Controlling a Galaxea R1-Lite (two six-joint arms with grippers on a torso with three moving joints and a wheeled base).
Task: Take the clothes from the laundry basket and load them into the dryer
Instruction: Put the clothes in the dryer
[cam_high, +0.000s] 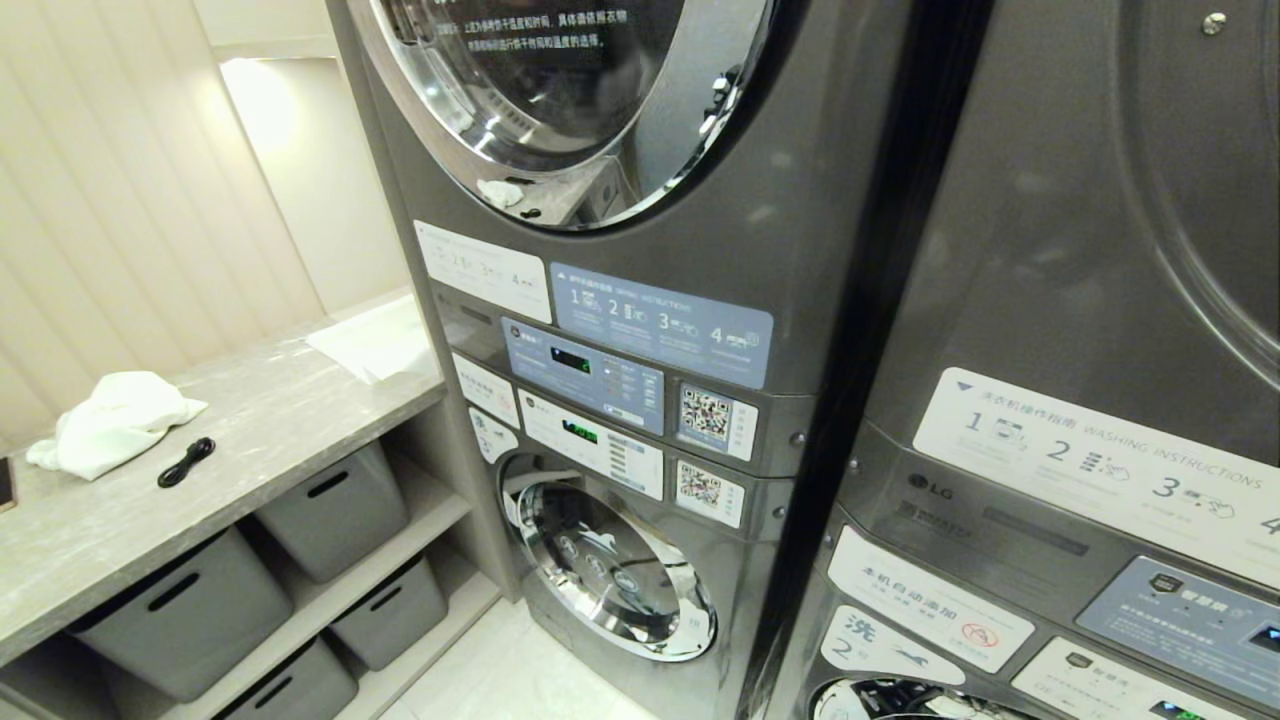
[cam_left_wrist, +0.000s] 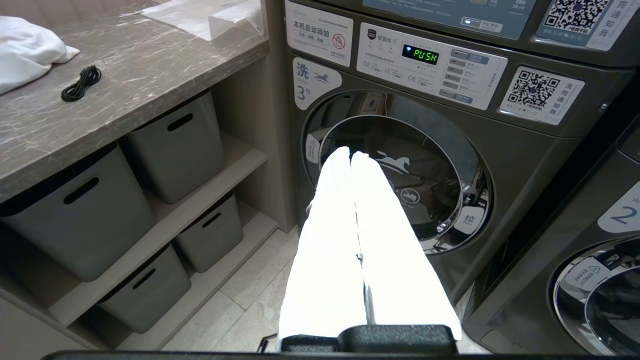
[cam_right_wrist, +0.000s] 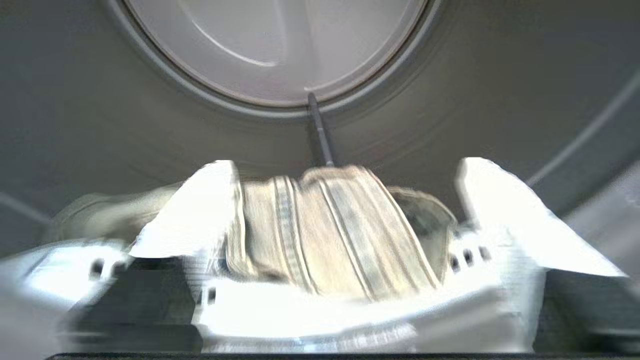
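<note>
Left hand together; washer panel reads "PUSH"; right hand apart.

Beige striped garment; white pincer fingers; grey bins; white cloth; black cable.

- Bench: grey marble-look top, left of the stacked machines.
- White cloth bunched nr its left end; black coiled cable just beside it, twd front edge.
- White sheet at the end by the machines.
- Shelves under bench w/ grey bins.
</note>
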